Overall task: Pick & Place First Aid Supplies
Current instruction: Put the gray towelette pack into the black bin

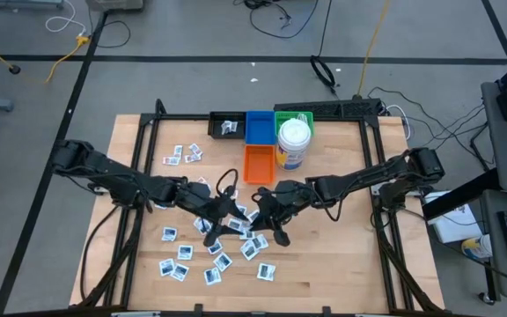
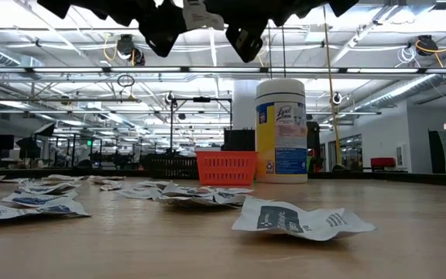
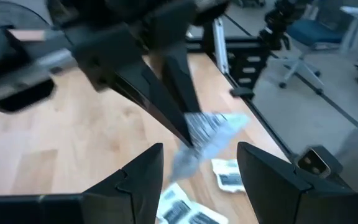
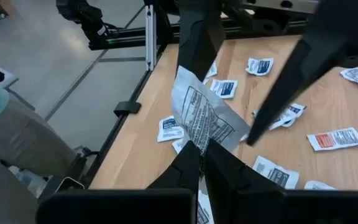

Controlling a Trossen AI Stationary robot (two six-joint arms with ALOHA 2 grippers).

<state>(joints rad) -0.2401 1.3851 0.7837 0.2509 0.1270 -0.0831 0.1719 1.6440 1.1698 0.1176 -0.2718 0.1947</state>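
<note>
While right gripper (image 4: 201, 152) pinches packet (image 4: 201, 118) | left gripper (image 3: 201, 165) open

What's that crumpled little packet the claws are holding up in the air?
The packet is a small flat white sachet with dark print, foil-like and creased. It hangs tilted above the table, lifted clear of the other packets. The right claw is shut on its lower edge, and the open left claw's fingers reach its upper corner.
</note>
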